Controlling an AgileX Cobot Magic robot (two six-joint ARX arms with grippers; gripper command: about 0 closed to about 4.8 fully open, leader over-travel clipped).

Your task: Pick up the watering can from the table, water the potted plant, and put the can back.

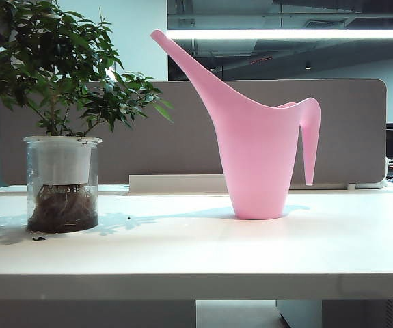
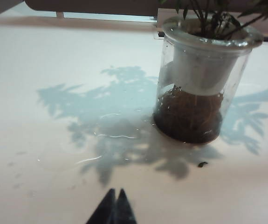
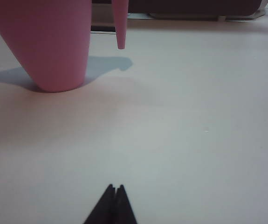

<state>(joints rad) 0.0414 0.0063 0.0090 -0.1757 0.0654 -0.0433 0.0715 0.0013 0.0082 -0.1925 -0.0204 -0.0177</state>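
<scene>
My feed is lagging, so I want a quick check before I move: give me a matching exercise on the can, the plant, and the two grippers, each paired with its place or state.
Things:
1. can
2. plant
3. left gripper
4. right gripper

Places or states:
A. shut, empty, low over the table, facing the glass pot
B. upright on the table, spout towards the plant
C. shut, empty, low over the table, facing the pink body
D. on the left of the exterior view, in a clear glass cylinder

Pairs: 1-B, 2-D, 3-A, 4-C
</scene>
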